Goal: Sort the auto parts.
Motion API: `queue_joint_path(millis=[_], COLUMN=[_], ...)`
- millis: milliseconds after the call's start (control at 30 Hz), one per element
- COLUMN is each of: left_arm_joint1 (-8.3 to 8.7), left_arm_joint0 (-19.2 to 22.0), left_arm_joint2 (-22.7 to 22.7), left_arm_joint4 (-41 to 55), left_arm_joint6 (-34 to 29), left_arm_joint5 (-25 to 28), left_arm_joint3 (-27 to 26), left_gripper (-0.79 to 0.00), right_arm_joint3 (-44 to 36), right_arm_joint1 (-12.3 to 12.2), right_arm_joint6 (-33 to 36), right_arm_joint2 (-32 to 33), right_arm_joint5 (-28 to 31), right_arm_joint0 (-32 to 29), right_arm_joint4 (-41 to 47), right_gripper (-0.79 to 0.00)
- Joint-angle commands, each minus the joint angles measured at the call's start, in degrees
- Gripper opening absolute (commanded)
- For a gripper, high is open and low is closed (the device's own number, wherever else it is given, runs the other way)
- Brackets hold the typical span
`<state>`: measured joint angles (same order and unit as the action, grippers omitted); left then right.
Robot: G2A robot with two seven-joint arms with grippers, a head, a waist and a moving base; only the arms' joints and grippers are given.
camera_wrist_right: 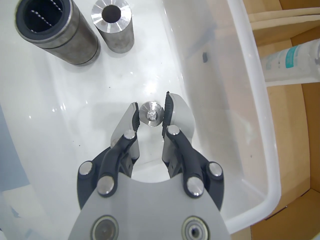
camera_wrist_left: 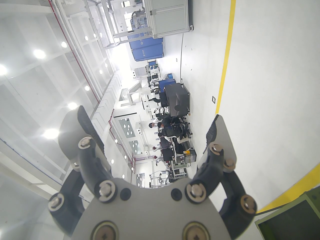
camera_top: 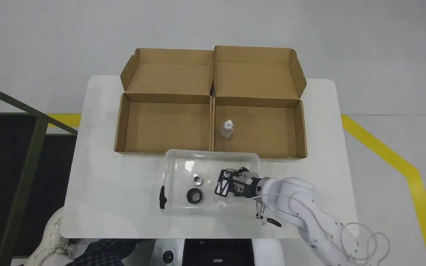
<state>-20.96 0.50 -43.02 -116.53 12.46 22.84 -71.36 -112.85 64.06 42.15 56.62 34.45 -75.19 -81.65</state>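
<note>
Clear plastic formed the rectangular tub (camera_top: pixel 178 166) that was set on the white tabletop (camera_top: pixel 100 166), just in front of two open brown cardboard boxes placed side by side: the left box (camera_top: pixel 163 130) and the right box (camera_top: pixel 263 133). The right claw (camera_top: pixel 225 183) was positioned inside the tub, toward the end nearer the right box. In the right wrist view, the right claw (camera_wrist_right: pixel 151 101) was seen clamped on a small round silver metal part (camera_wrist_right: pixel 151 117), with one ribbed black pad (camera_wrist_right: pixel 136 118) pressed against each side of it; whether the part rested on the tub floor could not be told. Two further parts were stood upright toward the tub's other end, apart from the claw: a large dark grey cylindrical bearing (camera_wrist_right: pixel 60 33) with a black-rimmed bore and, just beside it, a shorter silver metal sleeve (camera_wrist_right: pixel 115 26) with a central hole. In the top view, the bearing (camera_top: pixel 194 195) was placed nearer the robot than the sleeve (camera_top: pixel 198 179). A small white plastic bottle (camera_top: pixel 227 128) was contained in the right box, close to the wall shared with the left box. The left claw (camera_wrist_left: pixel 150 113) was directed away from the tabletop toward the room, with its fingers spread wide apart.
</note>
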Motion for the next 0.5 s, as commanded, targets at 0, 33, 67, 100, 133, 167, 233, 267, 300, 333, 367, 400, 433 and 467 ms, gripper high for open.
queue_joint_path(millis=[0,33,67,100,133,167,233,267,300,333,367,400,433,467], left_arm_joint1=[0.00,0.00,0.00,0.00,0.00,0.00,0.00,0.00,0.00,0.00,0.00,0.00,0.00,0.00], left_arm_joint0=[0.00,0.00,0.00,0.00,0.00,0.00,0.00,0.00,0.00,0.00,0.00,0.00,0.00,0.00], left_arm_joint2=[0.00,0.00,0.00,0.00,0.00,0.00,0.00,0.00,0.00,0.00,0.00,0.00,0.00,0.00], left_arm_joint4=[0.00,0.00,0.00,0.00,0.00,0.00,0.00,0.00,0.00,0.00,0.00,0.00,0.00,0.00], left_arm_joint6=[0.00,0.00,0.00,0.00,0.00,0.00,0.00,0.00,0.00,0.00,0.00,0.00,0.00,0.00], left_arm_joint5=[0.00,0.00,0.00,0.00,0.00,0.00,0.00,0.00,0.00,0.00,0.00,0.00,0.00,0.00], left_arm_joint3=[0.00,0.00,0.00,0.00,0.00,0.00,0.00,0.00,0.00,0.00,0.00,0.00,0.00,0.00], left_gripper=[0.000,0.000,0.000,0.000,0.000,0.000,0.000,0.000,0.000,0.000,0.000,0.000,0.000,0.000], right_arm_joint3=[-0.89,-1.37,-1.82,-2.32,-2.80,-3.16,-3.91,-3.83,-4.19,-5.03,-5.59,-5.94,-6.63,-7.09], right_arm_joint1=[-0.08,-0.13,-0.20,-0.27,-0.34,-0.41,-0.54,-0.62,-0.77,-0.87,-0.97,-1.09,-1.22,-1.31], right_arm_joint6=[-0.19,-0.43,-0.65,-0.86,-1.30,-1.84,-3.71,-5.18,-5.34,-6.10,-7.40,-8.35,-9.30,-10.88], right_arm_joint2=[0.30,0.50,0.76,1.06,1.30,1.61,2.16,2.70,3.50,3.96,4.35,4.98,5.56,5.98], right_arm_joint5=[0.26,0.54,0.88,1.19,1.63,2.17,3.54,4.65,5.14,5.60,6.42,7.03,7.58,8.27], right_arm_joint0=[-0.23,-0.42,-0.58,-0.72,-0.92,-1.09,-1.50,-1.62,-1.54,-1.78,-2.14,-2.39,-2.59,-2.94], right_arm_joint4=[0.50,0.94,1.40,1.75,2.30,2.99,5.12,7.08,7.23,7.70,8.74,9.41,9.62,10.34], right_gripper=[-0.785,-0.785,-0.785,-0.785,-0.785,-0.785,-0.785,-0.785,-0.785,-0.785,-0.785,-0.785,-0.785,-0.785])
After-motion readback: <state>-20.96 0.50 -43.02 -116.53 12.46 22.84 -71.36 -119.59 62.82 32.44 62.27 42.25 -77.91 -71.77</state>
